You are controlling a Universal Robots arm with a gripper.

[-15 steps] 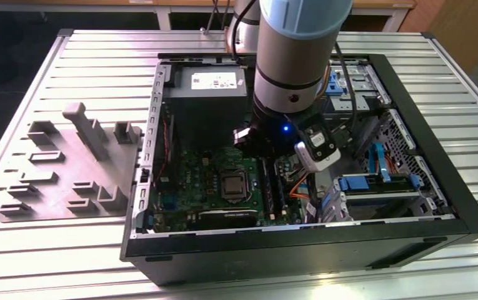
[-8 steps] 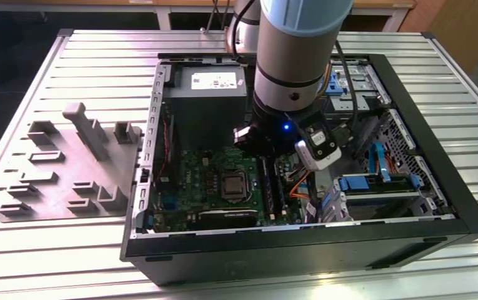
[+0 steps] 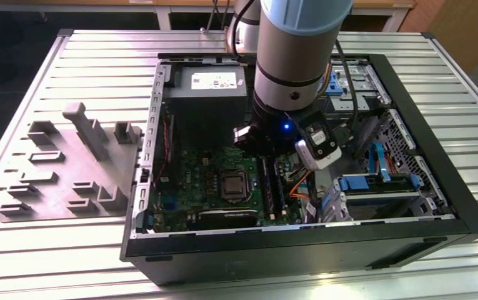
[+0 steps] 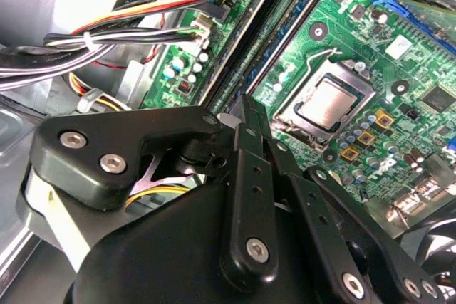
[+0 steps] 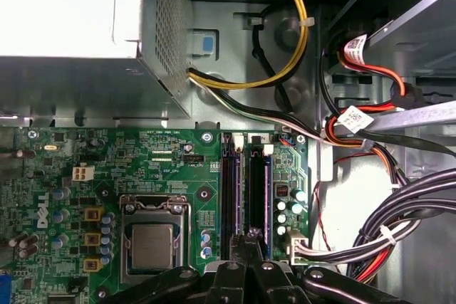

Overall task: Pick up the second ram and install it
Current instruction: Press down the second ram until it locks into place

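While hanging over the open case (image 3: 305, 250) on the desk (image 3: 472, 94), reaches down with the arm (image 3: 297, 56) past the power supply (image 3: 209, 94) to the board (image 5: 164, 154). Puts the hand (image 5: 249, 236) low over the two long slots beside the CPU socket (image 5: 153, 236).

Shows the fingers (image 4: 246, 129) drawn close together in both wrist views, their tips at one end of the slots. Cannot tell whether pinching the strip's top edge or merely bearing down on it.

Appears to place the ram (image 4: 274, 40) already on edge in the slot line, a thin greenish strip running away from the fingertips in the second wrist view. Looks aligned with the slot rather than carried above it.

By this reading, leaves pickup and carrying done. Remains to be confirmed: full seating and closed latches, neither of which is plain here. Seems late in the task, at or close to the pressing-in.

Shows loose cables (image 5: 399, 211) bundled beside the slots, apart from the hand.
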